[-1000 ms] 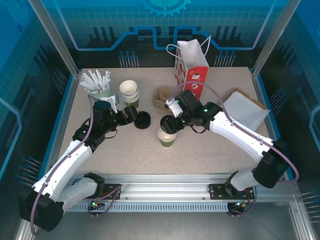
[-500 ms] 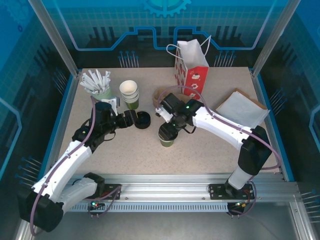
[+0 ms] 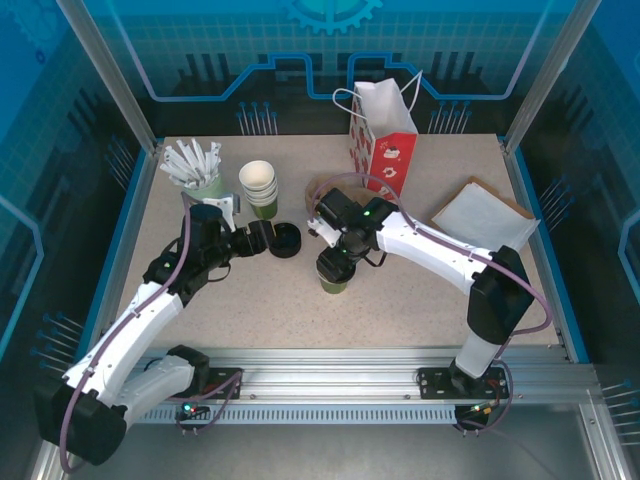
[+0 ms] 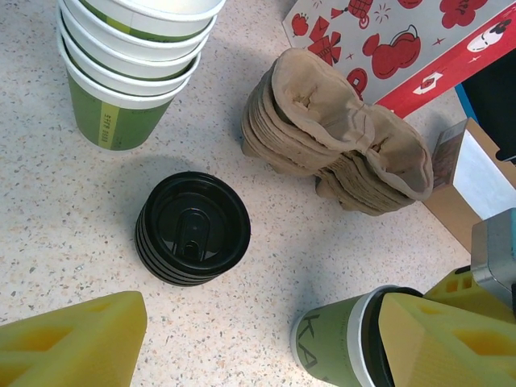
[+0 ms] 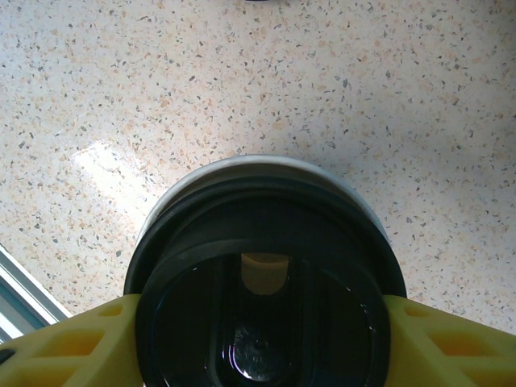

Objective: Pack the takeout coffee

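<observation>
Right pincer clamped across the black lid sitting on the olive-green cup.
The cup stands upright mid-surface, apart from the red gift bag behind it. The left pincer is spread wide and empty, high over the surface by the pile of spare lids.

A black plastic lid sits on a paper cup, whose white rim shows as a crescent around the lid from 10 to 2 o'clock. The tool clasps the lid from both sides, with one yellow finger touching it at 8 o'clock and the other at 4 o'clock. Speckled tabletop spreads beyond, with a bright glare patch at 9 o'clock.
</observation>
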{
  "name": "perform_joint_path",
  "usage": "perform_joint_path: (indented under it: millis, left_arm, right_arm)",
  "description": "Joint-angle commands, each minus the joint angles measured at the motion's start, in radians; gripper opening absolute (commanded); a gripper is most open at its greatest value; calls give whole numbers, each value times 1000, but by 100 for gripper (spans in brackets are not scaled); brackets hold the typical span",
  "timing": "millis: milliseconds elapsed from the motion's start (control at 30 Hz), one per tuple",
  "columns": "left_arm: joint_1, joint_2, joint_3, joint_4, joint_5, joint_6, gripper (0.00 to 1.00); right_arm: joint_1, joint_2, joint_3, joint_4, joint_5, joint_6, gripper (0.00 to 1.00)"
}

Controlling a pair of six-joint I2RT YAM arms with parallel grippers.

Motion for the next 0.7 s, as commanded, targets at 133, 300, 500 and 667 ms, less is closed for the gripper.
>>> perform_joint_path:
  millis: [133, 300, 500, 667]
  left_arm:
    - [8, -18, 4, -1, 35, 13, 78]
    - [8, -17, 4, 2, 39, 13, 78]
    - [8, -15, 1, 6, 43, 13, 78]
    - [8, -11, 0, 9, 48, 13, 78]
  right_arm:
    - [14, 27, 20, -3, -1, -6, 57]
    - [16, 29, 19, 13, -7, -4, 57]
    - [15, 41, 6, 9, -21, -7, 58]
    - [16, 43, -4, -1, -19, -9, 58]
